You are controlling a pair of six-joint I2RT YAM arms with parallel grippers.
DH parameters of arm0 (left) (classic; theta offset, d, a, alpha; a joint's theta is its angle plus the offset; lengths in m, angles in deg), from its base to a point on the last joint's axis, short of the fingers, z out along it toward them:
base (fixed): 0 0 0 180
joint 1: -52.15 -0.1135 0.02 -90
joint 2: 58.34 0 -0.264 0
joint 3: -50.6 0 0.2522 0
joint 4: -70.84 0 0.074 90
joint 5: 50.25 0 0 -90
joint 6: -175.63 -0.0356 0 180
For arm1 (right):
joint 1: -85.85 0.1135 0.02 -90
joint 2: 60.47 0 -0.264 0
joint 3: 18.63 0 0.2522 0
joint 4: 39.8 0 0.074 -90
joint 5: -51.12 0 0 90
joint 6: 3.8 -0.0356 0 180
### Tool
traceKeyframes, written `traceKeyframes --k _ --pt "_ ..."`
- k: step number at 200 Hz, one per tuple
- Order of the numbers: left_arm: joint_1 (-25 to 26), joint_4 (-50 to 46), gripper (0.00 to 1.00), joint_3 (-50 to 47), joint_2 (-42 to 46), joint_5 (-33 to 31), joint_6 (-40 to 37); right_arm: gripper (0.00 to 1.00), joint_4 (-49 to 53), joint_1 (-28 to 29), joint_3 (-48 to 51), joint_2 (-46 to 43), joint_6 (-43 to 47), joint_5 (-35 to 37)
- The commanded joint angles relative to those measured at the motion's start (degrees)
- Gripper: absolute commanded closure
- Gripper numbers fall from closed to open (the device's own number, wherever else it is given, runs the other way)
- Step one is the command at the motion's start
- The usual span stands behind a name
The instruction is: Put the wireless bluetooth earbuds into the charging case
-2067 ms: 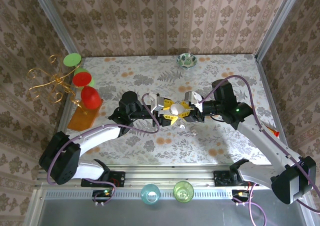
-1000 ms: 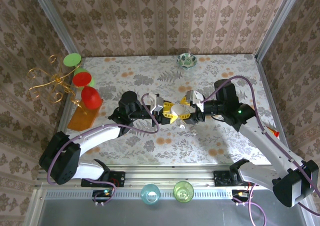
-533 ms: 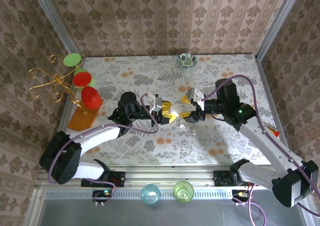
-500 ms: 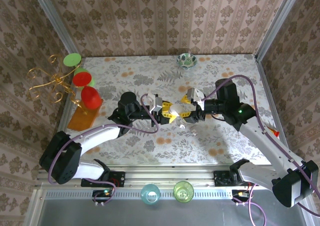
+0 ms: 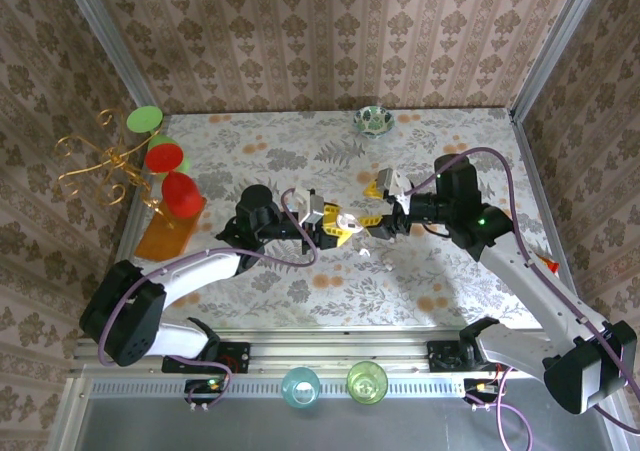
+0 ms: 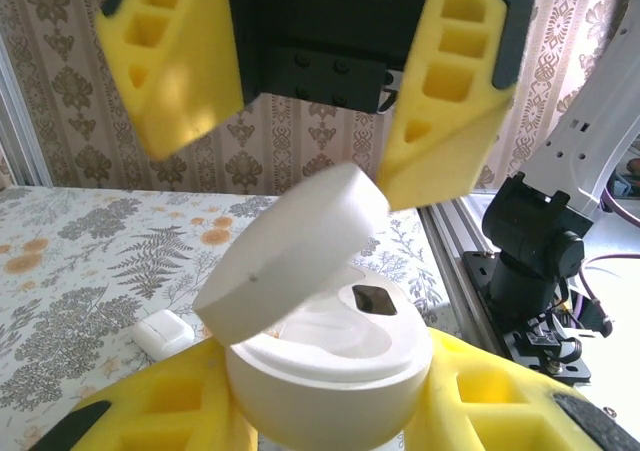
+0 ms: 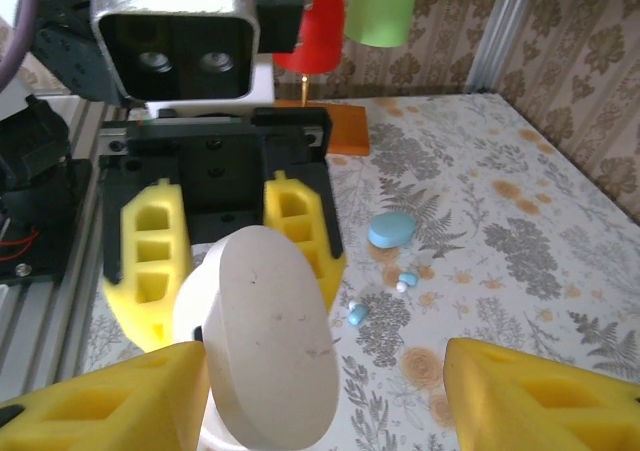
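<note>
The white charging case (image 6: 330, 371) is raised off the table with my left gripper (image 6: 330, 416) shut on its base. Its lid (image 6: 290, 251) stands open, showing a dark socket (image 6: 375, 299). In the top view the case (image 5: 346, 219) sits between both grippers. My right gripper (image 7: 320, 401) is open, facing the lid (image 7: 270, 346) close up with nothing held between its fingers (image 6: 450, 81). A white earbud (image 6: 165, 333) lies on the table below (image 5: 365, 254). Two pale-blue earbuds (image 7: 408, 281) (image 7: 357, 314) lie further off.
A pale-blue pebble case (image 7: 391, 229) lies on the patterned tablecloth near the blue buds. A gold stand with red and green cups (image 5: 165, 176) is at the left edge, and a small bowl (image 5: 372, 120) at the back. Two cups (image 5: 300, 385) stand on the front rail.
My right gripper has risen a little beside the case and opened much wider. The left gripper still holds the case in the same place.
</note>
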State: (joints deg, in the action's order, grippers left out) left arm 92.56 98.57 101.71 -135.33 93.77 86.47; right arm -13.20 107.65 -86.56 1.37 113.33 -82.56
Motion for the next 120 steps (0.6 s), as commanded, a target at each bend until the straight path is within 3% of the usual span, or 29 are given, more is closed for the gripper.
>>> traceKeyframes --k 1,92,120 --pt "0.14 3.45 0.73 -0.21 0.00 2.88 0.43 0.35 -2.31 -0.47 -0.48 0.18 -1.12 2.86" --pt "-0.19 5.81 0.72 -0.25 -0.68 3.26 2.02 0.35 -2.31 -0.62 -1.33 1.83 -2.57 4.41" --pt "-0.29 5.97 0.72 -0.51 -0.70 1.75 2.23 0.22 0.43 -0.62 -2.23 1.99 -1.39 1.40"
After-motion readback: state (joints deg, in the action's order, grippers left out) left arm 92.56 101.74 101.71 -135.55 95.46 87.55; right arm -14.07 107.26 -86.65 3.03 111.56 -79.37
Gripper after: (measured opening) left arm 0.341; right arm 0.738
